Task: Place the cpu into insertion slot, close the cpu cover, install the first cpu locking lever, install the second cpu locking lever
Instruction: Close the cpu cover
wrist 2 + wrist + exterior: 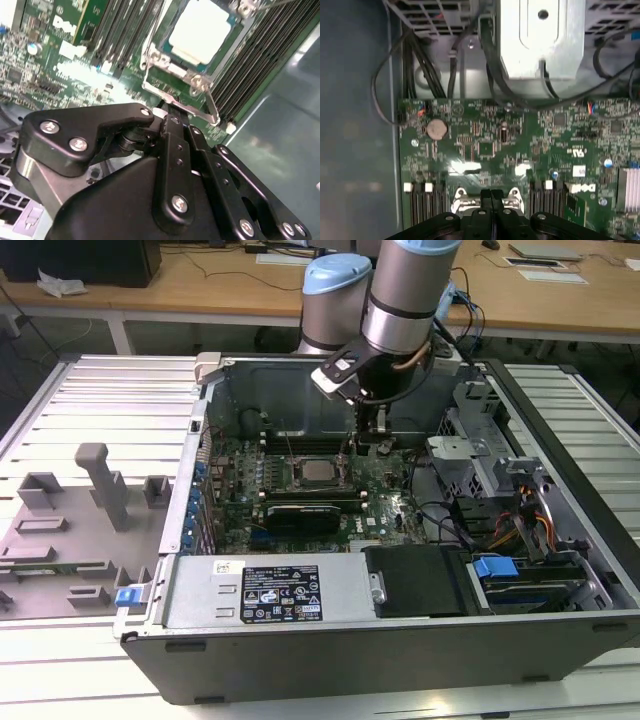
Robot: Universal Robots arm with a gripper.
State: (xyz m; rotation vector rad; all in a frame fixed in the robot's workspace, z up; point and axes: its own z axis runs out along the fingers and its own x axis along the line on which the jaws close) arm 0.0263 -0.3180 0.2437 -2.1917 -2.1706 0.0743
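Pale silvery metal tops the single cpu [200, 25], seated in the insertion slot [320, 487] near the middle of the green motherboard [395, 490], with the cpu cover [156, 59] lying down around it. The second wrist view adds one wire locking lever [212, 102] at the socket's edge. The first wrist view instead shows one coin cell battery [437, 129] near the board's edge. The gripper [492, 196] hangs just beside the socket, its fingers pressed together with nothing between them. One printed label [281, 594] sits on the power supply [200, 590].
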